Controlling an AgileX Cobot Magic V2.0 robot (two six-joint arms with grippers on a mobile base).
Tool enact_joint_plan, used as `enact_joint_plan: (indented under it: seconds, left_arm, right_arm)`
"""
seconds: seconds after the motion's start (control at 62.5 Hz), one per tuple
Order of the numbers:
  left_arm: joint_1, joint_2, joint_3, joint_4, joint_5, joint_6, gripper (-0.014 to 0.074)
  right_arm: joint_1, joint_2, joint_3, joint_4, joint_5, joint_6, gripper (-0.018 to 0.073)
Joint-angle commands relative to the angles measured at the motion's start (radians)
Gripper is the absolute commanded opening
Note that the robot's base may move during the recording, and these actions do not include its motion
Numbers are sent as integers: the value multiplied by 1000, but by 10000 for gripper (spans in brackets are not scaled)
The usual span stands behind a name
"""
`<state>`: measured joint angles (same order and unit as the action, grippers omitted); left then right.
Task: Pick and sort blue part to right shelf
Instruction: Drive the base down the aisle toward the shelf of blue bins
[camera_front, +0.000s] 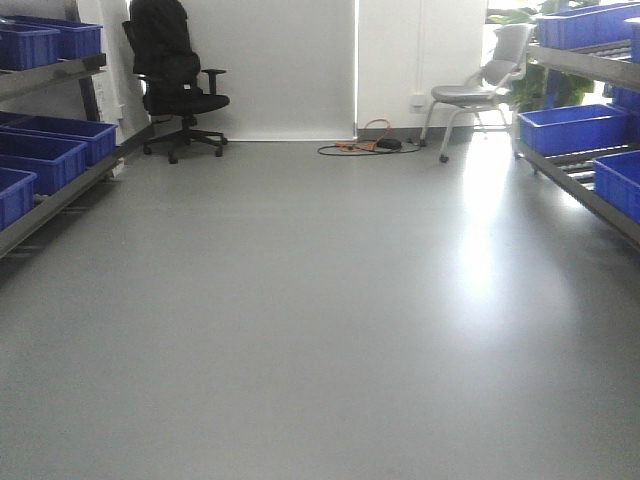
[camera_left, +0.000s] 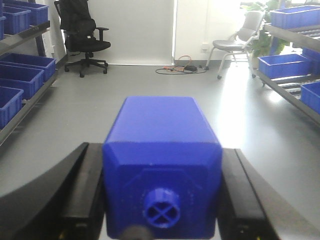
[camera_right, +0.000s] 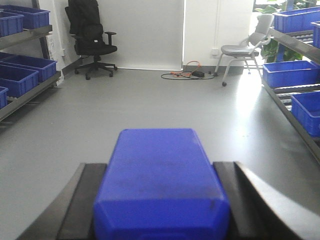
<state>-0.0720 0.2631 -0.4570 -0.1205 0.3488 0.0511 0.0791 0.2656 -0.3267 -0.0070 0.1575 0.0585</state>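
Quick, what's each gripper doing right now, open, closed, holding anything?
Left gripper: closed on a blue block with a round knob.
Right gripper: closed on a second blue block, no knob showing.

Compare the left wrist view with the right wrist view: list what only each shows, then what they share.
Left wrist only: the left gripper shut on a solid-blue block with a small cross-marked round knob. Right wrist only: the right gripper shut on a solid-blue block with no knob in sight. Both: black office chair, grey chair, stainless-steel right shelf with blue plastic bins.
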Motion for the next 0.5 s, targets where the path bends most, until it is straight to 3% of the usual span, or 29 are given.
enact_joint_plan:
  seconds: [0.0, 0.48]
  left_arm:
    - [1, 14, -30, -3, -88, 1, 386]
    - [1, 14, -30, -3, -88, 1, 386]
  right_arm:
    - [-4, 7, -30, -11, -94, -11, 407]
    - [-4, 7, -30, -11, -94, -11, 407]
